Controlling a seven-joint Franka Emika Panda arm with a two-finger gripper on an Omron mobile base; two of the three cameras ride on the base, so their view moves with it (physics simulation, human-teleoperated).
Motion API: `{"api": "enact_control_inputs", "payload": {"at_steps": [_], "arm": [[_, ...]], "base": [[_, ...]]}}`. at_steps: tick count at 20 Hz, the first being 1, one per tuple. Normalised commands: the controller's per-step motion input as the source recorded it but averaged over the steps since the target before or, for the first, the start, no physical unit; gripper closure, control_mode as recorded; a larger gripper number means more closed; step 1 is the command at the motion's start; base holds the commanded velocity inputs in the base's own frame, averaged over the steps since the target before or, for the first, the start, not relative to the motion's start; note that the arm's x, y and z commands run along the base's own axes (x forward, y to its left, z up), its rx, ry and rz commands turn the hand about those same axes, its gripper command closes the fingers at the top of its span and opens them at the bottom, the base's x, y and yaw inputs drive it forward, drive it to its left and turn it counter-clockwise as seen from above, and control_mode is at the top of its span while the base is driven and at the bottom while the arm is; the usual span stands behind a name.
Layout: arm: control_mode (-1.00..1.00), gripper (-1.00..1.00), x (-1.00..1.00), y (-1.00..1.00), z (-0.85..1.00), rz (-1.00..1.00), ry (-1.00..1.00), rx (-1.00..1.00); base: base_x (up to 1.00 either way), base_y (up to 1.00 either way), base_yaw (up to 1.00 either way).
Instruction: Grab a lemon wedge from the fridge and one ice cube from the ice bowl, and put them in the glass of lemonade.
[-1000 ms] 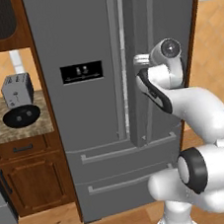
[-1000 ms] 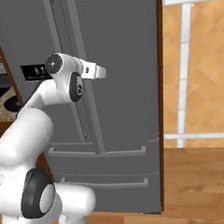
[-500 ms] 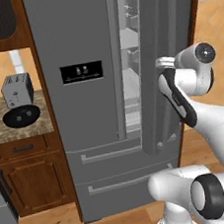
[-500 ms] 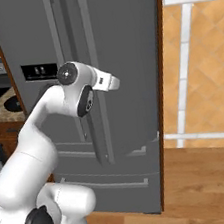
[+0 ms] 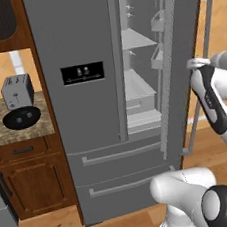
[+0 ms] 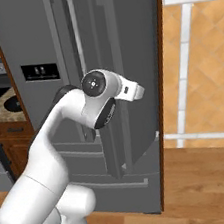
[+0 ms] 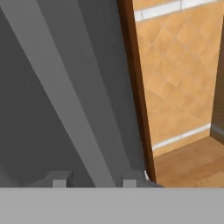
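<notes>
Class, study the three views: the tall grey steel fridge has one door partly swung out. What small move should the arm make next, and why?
Probably keep swinging the right door of the tall grey steel fridge wider. It stands only partly open, its long vertical handle lies right at the gripper, and the shelves inside show no lemon wedge yet, so more opening seems needed before reaching in.

A: Light looks even and flat, rendered, with no glare on the fridge steel.

B: Agreed. Its open interior is brighter than the doors. The hand view is soft and blocky, darker at left; edges show no distortion.
</notes>
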Motion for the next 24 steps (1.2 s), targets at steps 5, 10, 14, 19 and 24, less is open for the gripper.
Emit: {"api": "enact_control_inputs", "payload": {"at_steps": [5, 10, 14, 19, 24], "arm": [[-1.00, 1.00, -0.30, -0.21, 0.27, 0.00, 0.00, 0.01], [-1.00, 1.00, -0.66, 0.17, 0.68, 0.00, -0.10, 0.00], [-1.00, 1.00, -0.77, 0.48, 0.65, 0.00, -0.11, 0.00], [-1.00, 1.00, -0.50, 0.81, 0.68, 0.00, -0.01, -0.10], [-1.00, 1.00, 0.01, 1.00, 0.29, 0.00, 0.06, -0.26]], "base": [[0.00, 0.00, 0.00], [0.00, 0.00, 0.00], [0.00, 0.00, 0.00], [0.00, 0.00, 0.00], [0.00, 0.00, 0.00]]}}
